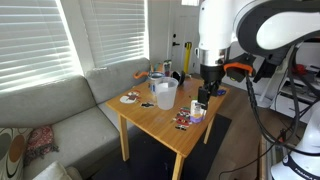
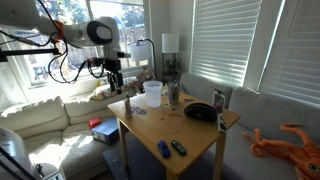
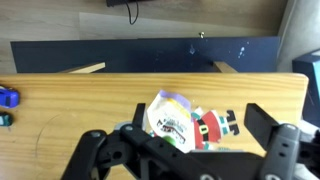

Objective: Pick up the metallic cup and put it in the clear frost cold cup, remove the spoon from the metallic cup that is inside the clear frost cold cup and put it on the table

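Right now we are hovering over a corner of the table [image 1: 158,122], our gripper [image 3: 185,150] hanging with its jaws spread wide and holding nothing. The frosted cup [image 2: 152,93] is standing near the table's middle, and the metal cup [image 2: 173,96] is sitting just beside it, well apart from us. Directly beneath us is standing a small printed pouch [image 3: 172,118]. We are judging that dropping here would mean grabbing the wrong thing, and that sweeping across carelessly could be tipping the tall, light cup. The spoon is too small to make out.
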